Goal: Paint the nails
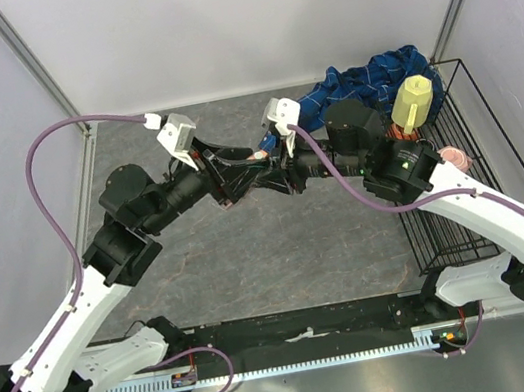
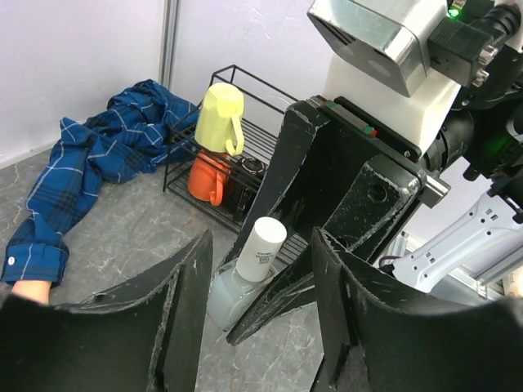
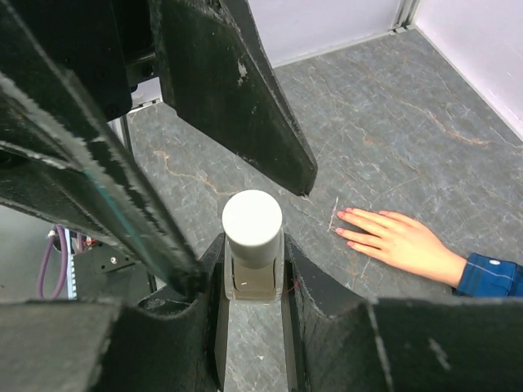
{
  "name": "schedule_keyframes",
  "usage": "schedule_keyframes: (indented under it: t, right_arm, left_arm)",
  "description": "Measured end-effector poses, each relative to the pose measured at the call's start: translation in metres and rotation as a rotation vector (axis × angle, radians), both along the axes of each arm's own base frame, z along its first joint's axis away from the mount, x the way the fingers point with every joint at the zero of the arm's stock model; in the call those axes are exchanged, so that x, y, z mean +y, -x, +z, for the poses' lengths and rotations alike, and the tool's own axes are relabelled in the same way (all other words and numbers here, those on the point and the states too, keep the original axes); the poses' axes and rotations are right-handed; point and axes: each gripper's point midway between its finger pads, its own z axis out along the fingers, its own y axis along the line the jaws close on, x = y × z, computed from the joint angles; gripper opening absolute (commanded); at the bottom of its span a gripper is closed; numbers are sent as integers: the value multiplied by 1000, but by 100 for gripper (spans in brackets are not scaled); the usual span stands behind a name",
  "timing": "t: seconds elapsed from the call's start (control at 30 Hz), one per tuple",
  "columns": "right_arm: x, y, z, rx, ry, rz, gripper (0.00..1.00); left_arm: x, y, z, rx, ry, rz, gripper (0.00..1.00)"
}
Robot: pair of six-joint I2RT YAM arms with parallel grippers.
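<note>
A small clear bottle (image 3: 255,273) with a white cap (image 3: 252,216) stands upright in my right gripper (image 3: 255,249), which is shut on its glass body. In the left wrist view the same bottle (image 2: 237,286) leans between the right gripper's black fingers (image 2: 327,196). My left gripper (image 2: 261,238) is open, one finger on each side of the white cap (image 2: 265,243), with a gap on both sides. The peach mannequin hand (image 3: 400,242) lies flat on the table near the middle, its pink nails (image 3: 345,222) pointing at the bottle. Both grippers meet at mid-table (image 1: 257,164).
The blue plaid shirt (image 1: 364,82) lies bunched at the back right, its cuff (image 3: 494,273) at the hand's wrist. A black wire rack (image 1: 468,210) along the right side holds a yellow mug (image 1: 412,100) and an orange mug (image 2: 208,175).
</note>
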Motion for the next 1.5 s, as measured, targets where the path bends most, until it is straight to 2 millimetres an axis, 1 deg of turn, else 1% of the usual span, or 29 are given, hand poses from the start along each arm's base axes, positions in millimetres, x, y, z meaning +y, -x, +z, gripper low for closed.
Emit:
schedule_keyframes:
  t: [0.03, 0.07, 0.13, 0.17, 0.2, 0.23, 0.27, 0.43, 0.67, 0.87, 0.93, 1.0, 1.07, 1.1, 1.17, 1.27, 1.3, 1.37, 1.43, 1.47, 1.5]
  right_arm:
    - [0, 0, 0, 0, 1, -1, 0]
    - [-1, -1, 0, 1, 2, -4, 0]
    - [-1, 0, 0, 2, 4, -4, 0]
    - [-1, 0, 0, 2, 3, -4, 0]
    - [-1, 0, 1, 1, 2, -4, 0]
    - [-1, -1, 1, 1, 3, -6, 0]
    - [-1, 0, 0, 5, 6, -7, 0]
    - [-3, 0, -3, 22, 12, -17, 0]
    - [-1, 11, 2, 9, -10, 22, 0]
    - [-4, 24, 8, -14, -52, 66, 0]
    - [-4, 31, 8, -17, -65, 101, 0]
    - [-3, 41, 11, -24, -87, 153, 0]
    - [-3, 57, 14, -32, -113, 238, 0]
    - [-4, 66, 16, -33, -126, 279, 0]
    - [-5, 89, 20, -22, -155, 401, 0]
    - [-6, 112, 26, -12, -182, 533, 0]
    - [-6, 117, 27, -10, -188, 568, 0]
    - [-6, 121, 26, 0, -190, 600, 0]
    - [-4, 122, 26, 12, -191, 613, 0]
    - [-4, 121, 26, 13, -194, 610, 0]
    - [-3, 119, 26, 14, -195, 600, 0]
  left_arm:
    - [-1, -1, 0, 0, -2, 0, 49]
    - [-2, -2, 0, 0, -5, 0, 43]
    - [-5, -4, -1, 3, -13, -1, 38]
    - [-7, -4, -2, 6, -19, -4, 32]
    - [-9, -5, -4, 9, -25, -6, 29]
    - [-10, -5, -6, 12, -29, -8, 24]
    - [-11, -5, -7, 9, -32, -10, 16]
    - [-10, -5, -8, -32, -60, -11, 2]
    - [0, 7, -3, -73, -45, -22, 2]
    - [0, 19, 2, -113, -11, -66, 2]
    - [0, 27, 2, -129, -2, -98, 2]
    - [-2, 39, 4, -157, 7, -164, 2]
    - [-5, 56, 7, -203, 11, -258, 2]
    - [-6, 67, 8, -234, 12, -326, 2]
    - [-10, 91, 11, -297, 12, -487, 2]
    - [-12, 113, 17, -345, -4, -676, 2]
    - [-12, 118, 17, -355, -13, -734, 2]
    - [-10, 123, 16, -365, -24, -781, 2]
    - [-6, 123, 15, -365, -37, -795, 16]
    - [-4, 120, 15, -363, -42, -782, 25]
    - [-3, 118, 15, -357, -48, -768, 44]
